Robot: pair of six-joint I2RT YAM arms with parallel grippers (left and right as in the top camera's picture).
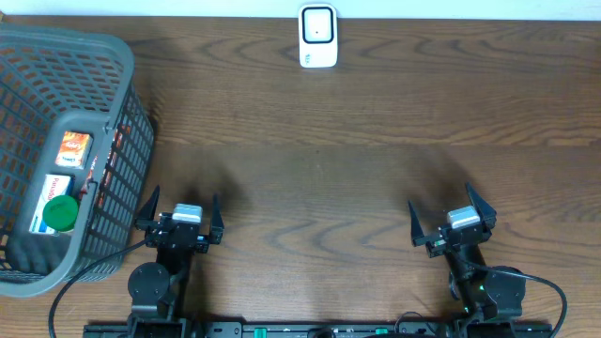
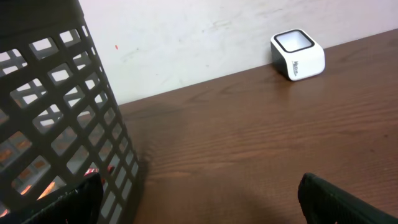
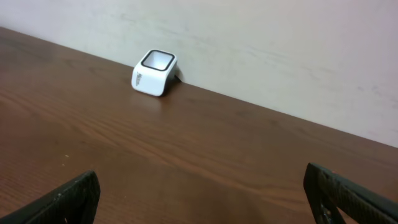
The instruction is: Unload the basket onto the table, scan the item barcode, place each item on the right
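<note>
1. Both claws are seen spread wide and empty. The left claw (image 1: 183, 202) and the right claw (image 1: 441, 202) are held near the front edge of the table (image 1: 310, 178), with nothing between their fingers.
2. The things to be scanned are found inside the grey mesh basket (image 1: 129, 155) at the left end of the table. None has been taken out yet.
3. The basket lies just to the left of the left claw and well apart from the right claw, so the pick is judged to fall to the left arm.
4. Three things in the basket can be counted with confidence: an orange packet (image 1: 75, 148) toward the far side, and a white box and a round green-topped thing nearer. A red patch behind the mesh cannot be made out as a fourth.
5. The box's long axis appears to run from near to far, with the green-topped thing beside its near end.
6. One scanner (image 1: 317, 36) is set at the far edge, roughly midway between the arms, with its window facing up.
7. Also counted: two arms and one basket.
</note>
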